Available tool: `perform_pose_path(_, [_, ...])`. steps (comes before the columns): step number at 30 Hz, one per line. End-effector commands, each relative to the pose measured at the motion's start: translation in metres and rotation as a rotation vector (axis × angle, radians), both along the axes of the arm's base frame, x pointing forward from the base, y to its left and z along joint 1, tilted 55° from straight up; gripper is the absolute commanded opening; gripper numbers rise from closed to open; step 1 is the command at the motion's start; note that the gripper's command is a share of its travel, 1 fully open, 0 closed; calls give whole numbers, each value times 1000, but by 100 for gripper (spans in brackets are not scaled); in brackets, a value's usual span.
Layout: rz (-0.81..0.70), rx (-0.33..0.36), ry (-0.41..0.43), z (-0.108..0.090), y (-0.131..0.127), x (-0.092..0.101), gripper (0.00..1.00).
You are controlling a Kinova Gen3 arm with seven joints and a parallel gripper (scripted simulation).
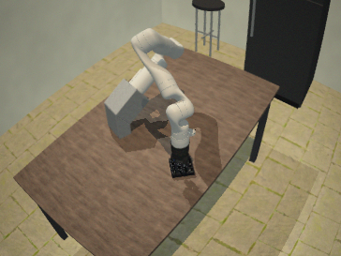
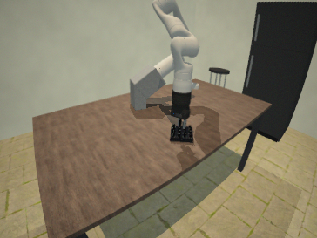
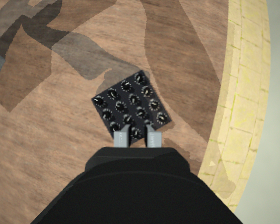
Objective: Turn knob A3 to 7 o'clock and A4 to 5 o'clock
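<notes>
The black knob box stands on the table, set at an angle in the wrist view. Its several black knobs carry white lines, inside rings of white marks. The printed names and the socket cannot be made out, so I cannot tell which row is A. My gripper is partly open, pointing down above the box, with nothing between its fingers. In the wrist view the fingers overlap the box's lower edge and hide part of the lowest row of knobs. Most white lines are too small to read exactly.
The wooden table carries the grey arm mount behind the box. The table's edge lies to the right of the box in the wrist view. A stool and a black fridge stand beyond the table.
</notes>
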State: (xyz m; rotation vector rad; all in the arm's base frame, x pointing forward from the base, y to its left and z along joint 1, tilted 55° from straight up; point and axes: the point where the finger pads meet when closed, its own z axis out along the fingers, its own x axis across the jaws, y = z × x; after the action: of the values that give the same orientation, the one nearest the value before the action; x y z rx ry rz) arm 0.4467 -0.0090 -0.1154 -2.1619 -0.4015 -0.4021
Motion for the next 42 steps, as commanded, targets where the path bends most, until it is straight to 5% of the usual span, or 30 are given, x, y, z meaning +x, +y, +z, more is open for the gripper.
perform_pose_path(1, [-40,-3,55,2,-5,0,46])
perform_pose_path(5, [-82,8,115,3,-5,0,46])
perform_pose_path(20, [-396,86,562,5,-12,1,46])
perform_pose_path(34, [-581,133,826,3,-17,0,46])
perform_pose_path(42, [-634,146,902,2,-19,-1,46])
